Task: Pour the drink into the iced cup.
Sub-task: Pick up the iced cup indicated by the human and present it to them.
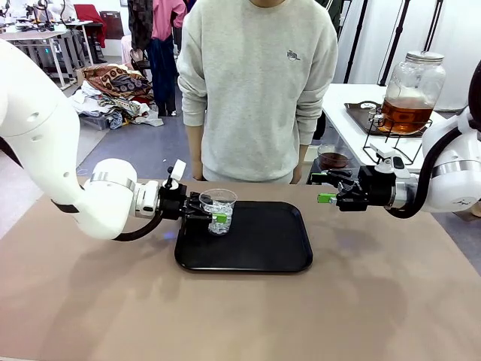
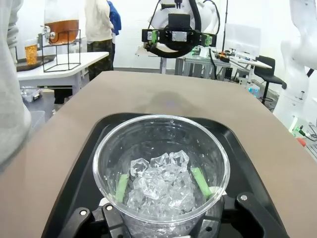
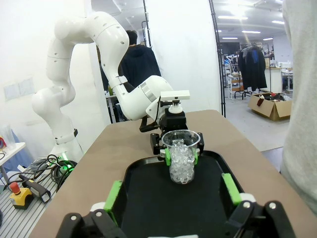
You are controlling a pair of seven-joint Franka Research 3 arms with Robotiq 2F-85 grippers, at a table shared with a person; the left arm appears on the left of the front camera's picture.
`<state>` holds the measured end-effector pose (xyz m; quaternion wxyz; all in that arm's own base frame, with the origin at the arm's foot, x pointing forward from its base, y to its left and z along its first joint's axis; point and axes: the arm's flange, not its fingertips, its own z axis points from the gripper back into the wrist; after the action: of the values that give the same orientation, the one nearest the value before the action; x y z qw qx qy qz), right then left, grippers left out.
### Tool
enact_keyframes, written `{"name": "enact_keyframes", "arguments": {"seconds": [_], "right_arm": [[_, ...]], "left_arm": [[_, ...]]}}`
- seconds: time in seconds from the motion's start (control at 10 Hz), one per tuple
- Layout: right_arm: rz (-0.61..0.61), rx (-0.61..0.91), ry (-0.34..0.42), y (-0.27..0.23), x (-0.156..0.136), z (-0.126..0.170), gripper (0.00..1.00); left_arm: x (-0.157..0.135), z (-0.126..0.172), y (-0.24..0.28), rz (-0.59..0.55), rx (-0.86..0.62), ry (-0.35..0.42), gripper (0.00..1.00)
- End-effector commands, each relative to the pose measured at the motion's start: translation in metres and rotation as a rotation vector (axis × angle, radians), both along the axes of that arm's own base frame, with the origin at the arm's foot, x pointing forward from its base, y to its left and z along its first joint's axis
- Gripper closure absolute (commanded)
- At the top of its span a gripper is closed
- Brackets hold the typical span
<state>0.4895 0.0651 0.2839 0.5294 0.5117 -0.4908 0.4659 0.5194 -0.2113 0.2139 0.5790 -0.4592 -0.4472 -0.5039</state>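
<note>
Gripped cup [image 1: 218,201] near left tray [image 1: 263,242] edge.

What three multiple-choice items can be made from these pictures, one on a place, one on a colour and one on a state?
1. Where does the cup stand?
A. on the floor
B. on a chair
C. on the tray

2. What colour is the tray?
A. black
B. white
C. red

3. In what state is the left gripper?
A. open
B. shut on the cup
C. shut on nothing

Answers:
1. C: the cup's base rests on the left part of the tray.
2. A: the tray is plain black in every view.
3. B: the gripper clamps the cup from both sides.
</note>
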Motion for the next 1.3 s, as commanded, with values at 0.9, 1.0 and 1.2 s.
{"name": "enact_keyframes", "arguments": {"seconds": [0.9,1.0,1.2], "right_arm": [[-0.002,-0.001,-0.004,0.000,0.001,0.002,0.00],[-0.002,-0.001,-0.004,0.000,0.001,0.002,0.00],[-0.002,-0.001,-0.004,0.000,0.001,0.002,0.00]], "left_arm": [[0.020,0.109,-0.028,0.028,-0.017,-0.004,0.40],[0.024,0.114,-0.029,0.032,-0.018,-0.011,0.40],[0.023,0.118,-0.026,0.022,-0.009,-0.013,0.40]]}}
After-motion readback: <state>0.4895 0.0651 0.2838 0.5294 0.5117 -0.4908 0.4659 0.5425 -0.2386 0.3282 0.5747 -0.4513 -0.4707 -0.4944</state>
